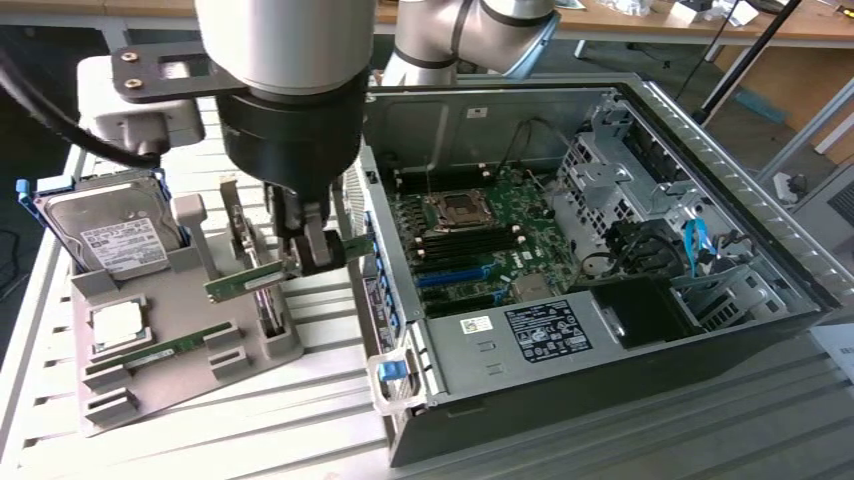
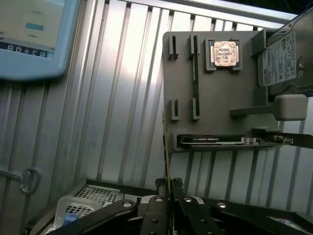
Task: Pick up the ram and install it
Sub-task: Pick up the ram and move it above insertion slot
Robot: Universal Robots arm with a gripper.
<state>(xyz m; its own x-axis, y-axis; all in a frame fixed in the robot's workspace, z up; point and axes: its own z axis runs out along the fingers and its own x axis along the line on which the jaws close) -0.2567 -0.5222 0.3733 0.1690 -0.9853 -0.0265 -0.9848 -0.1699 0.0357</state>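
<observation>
green ram btwn tips of claw

This looks like a robotics lab or workshop. A grey robot arm hangs over a ribbed aluminium desk carrying an open black computer case and a grey plastic parts fixture. Wooden workbenches stand behind, and a pale-blue-framed screen sits by the desk.
</observation>
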